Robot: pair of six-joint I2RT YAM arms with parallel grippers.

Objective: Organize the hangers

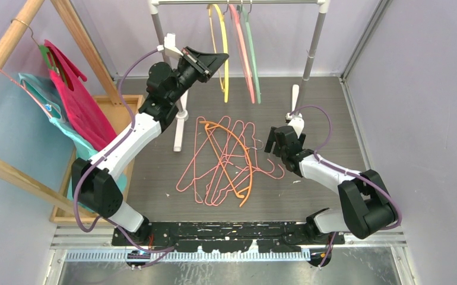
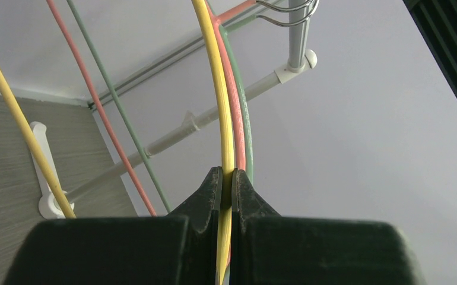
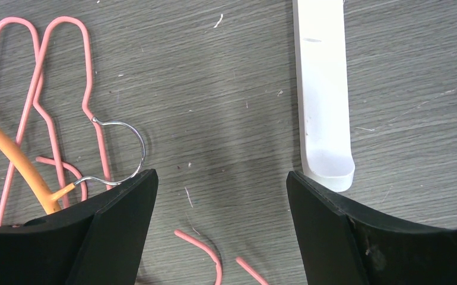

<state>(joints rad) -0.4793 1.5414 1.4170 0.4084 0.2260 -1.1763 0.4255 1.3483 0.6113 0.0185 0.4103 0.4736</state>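
Left gripper (image 2: 227, 178) clamps yellow hanger (image 2: 216, 71) at the far edge; right gripper (image 3: 221, 184) gapes wide beside pink wire hangers (image 3: 86, 71).

Left gripper (image 2: 227, 178) pinched onto the yellow hanger (image 2: 216, 77), pink hanger (image 2: 233, 101) and grey-green hanger (image 2: 247, 130) close behind it, metal hooks (image 2: 285, 22) beside a grey rack pole (image 2: 297, 41), lavender wall (image 2: 362, 148) beyond.

top: overhead, near side | left wrist: close, upward, shares rack (image 2: 297, 35) with top | right wrist: close, downward, shares floor hangers (image 3: 24, 171)

Flat tangle of pink, orange hangers (image 1: 223, 160)
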